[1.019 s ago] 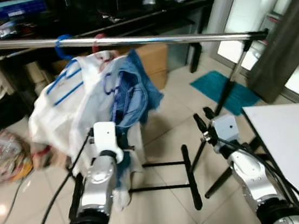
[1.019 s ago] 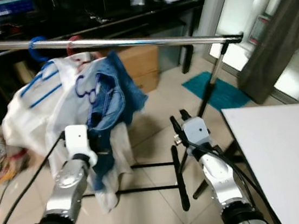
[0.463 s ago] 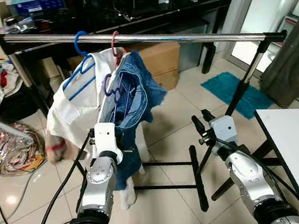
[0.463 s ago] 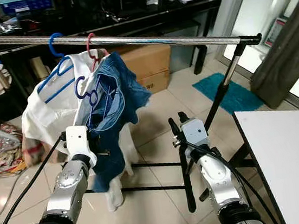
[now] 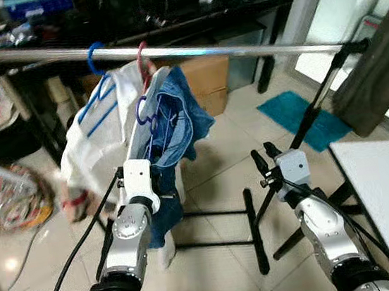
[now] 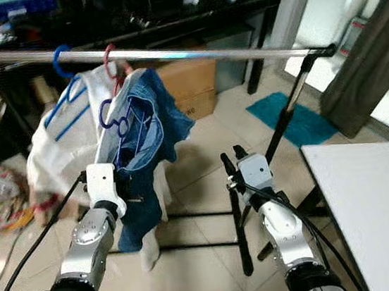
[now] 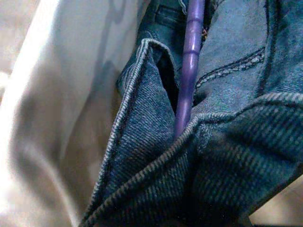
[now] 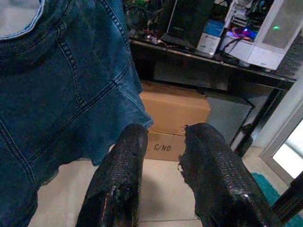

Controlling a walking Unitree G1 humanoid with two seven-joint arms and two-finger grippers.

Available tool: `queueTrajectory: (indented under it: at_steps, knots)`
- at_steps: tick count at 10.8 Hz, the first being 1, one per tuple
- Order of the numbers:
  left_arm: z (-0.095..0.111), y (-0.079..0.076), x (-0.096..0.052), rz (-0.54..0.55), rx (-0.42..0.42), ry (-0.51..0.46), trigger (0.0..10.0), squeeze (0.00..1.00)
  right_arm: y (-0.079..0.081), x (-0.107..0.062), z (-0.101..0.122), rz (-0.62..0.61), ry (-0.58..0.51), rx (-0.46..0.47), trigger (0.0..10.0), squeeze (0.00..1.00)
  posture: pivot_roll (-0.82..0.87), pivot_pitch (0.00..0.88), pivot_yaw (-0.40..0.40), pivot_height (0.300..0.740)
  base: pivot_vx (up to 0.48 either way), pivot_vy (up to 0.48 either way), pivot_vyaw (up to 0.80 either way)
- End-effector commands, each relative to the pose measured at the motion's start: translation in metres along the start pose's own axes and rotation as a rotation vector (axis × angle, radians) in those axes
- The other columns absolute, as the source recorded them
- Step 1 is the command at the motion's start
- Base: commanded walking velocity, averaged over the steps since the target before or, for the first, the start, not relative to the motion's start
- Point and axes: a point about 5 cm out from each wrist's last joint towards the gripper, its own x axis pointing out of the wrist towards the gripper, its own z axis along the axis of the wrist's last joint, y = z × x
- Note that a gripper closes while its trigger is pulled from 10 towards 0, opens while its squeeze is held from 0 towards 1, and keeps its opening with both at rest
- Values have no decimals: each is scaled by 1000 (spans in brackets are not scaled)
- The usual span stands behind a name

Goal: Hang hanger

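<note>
— two hangers' hooks sit on the chrome rail [image 5: 239,46]; why is the purple hanger [image 5: 146,120] lower?
— its hook hangs free below it, denim garment [image 5: 177,119] draped on. left gripper [image 6: 131,196] is buried in cloth, grip unreadable; right gripper [image 8: 163,175] is slightly parted, empty.

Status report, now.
Left gripper at denim garment on purple hanger, hook off rail. Right gripper empty, slightly open. Blue hanger, pink hanger already hung.
</note>
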Motion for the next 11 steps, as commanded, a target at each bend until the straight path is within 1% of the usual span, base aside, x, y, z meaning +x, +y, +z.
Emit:
queueTrajectory:
  at_steps: [1, 8, 11]
  knots:
    - [12, -7, 5, -28, 12, -45, 10000, 0, -6, -1, 0, -20, 0, 1, 10000, 0, 223, 0, -50, 740, 304, 0, 0]
    - [11, -5, 3, -28, 21, -45, 10000, 0, -4, -2, -1, -17, 5, 8, 10000, 0, 229, 7, -48, 740, 295, 0, 0]
    - [11, -5, 3, -31, 22, -44, 10000, 0, -4, -2, -1, -18, 7, 9, 10000, 0, 227, 8, -48, 740, 349, 0, 0]
